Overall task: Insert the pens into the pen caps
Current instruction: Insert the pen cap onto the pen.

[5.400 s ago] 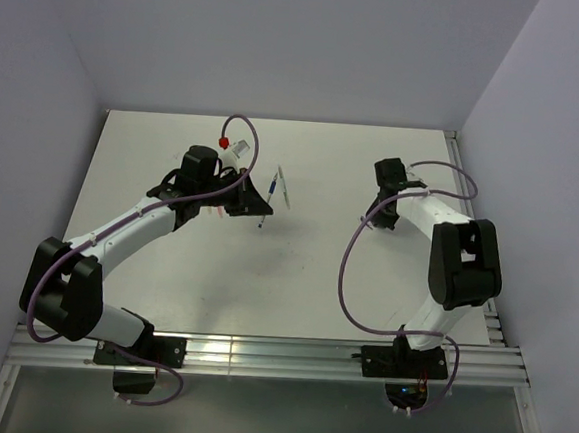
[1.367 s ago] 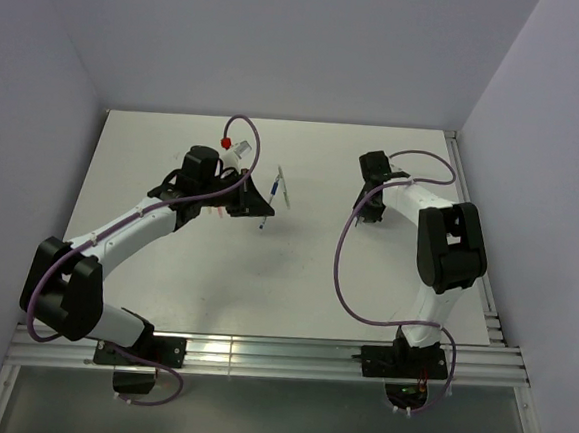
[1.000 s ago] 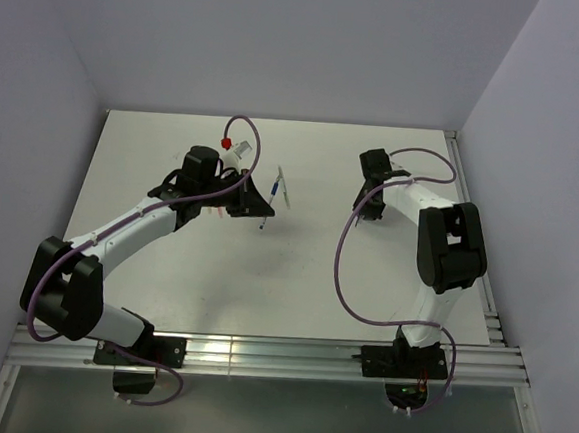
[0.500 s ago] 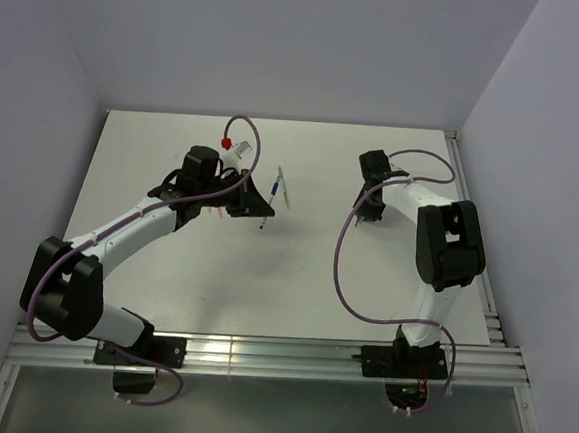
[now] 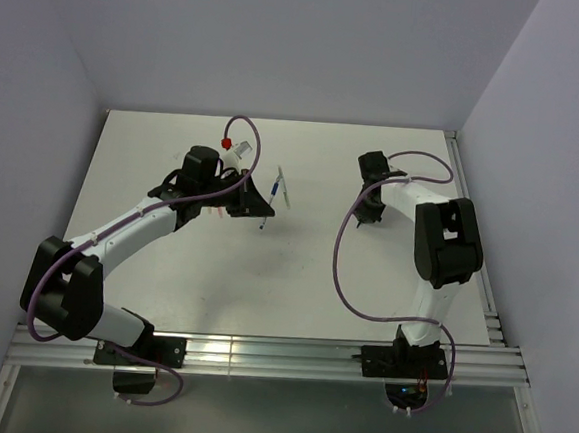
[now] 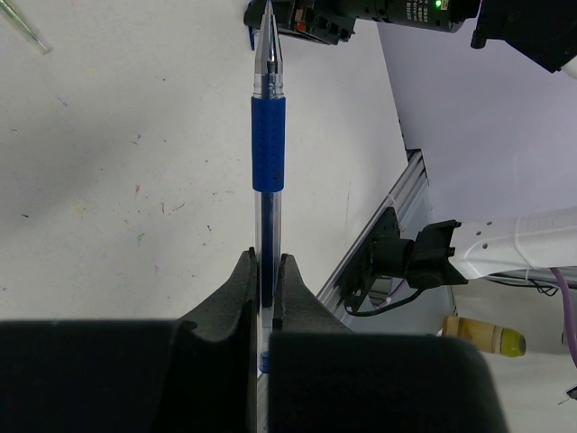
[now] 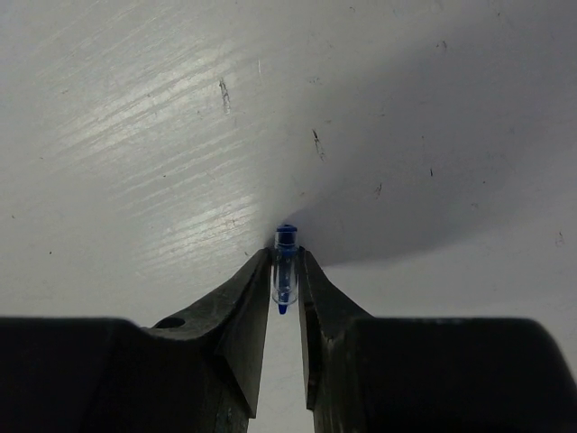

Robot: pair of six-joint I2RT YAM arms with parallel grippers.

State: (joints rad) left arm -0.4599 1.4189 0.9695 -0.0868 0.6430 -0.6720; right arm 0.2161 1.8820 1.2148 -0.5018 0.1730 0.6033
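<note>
My left gripper (image 5: 257,203) is shut on a blue pen (image 5: 269,198) with a clear barrel and a blue grip. In the left wrist view the pen (image 6: 268,117) sticks straight out from between the fingers (image 6: 242,289), tip away from me, above the table. My right gripper (image 5: 366,217) points down at the table at the right. In the right wrist view it (image 7: 286,273) is closing on a small clear pen cap with a blue end (image 7: 286,263), at the table surface. A thin clear pen (image 5: 282,186) lies just beyond the blue pen; it also shows in the left wrist view (image 6: 24,27).
The white table (image 5: 305,268) is walled at the back and on both sides. A metal rail (image 5: 259,355) runs along the near edge and another down the right edge (image 5: 484,292). The right arm's base (image 6: 415,257) shows in the left wrist view.
The right gripper has moved left and a little farther back over the last seconds; in the last second only its upper arm shifted slightly. The left arm and blue pen have not moved.
</note>
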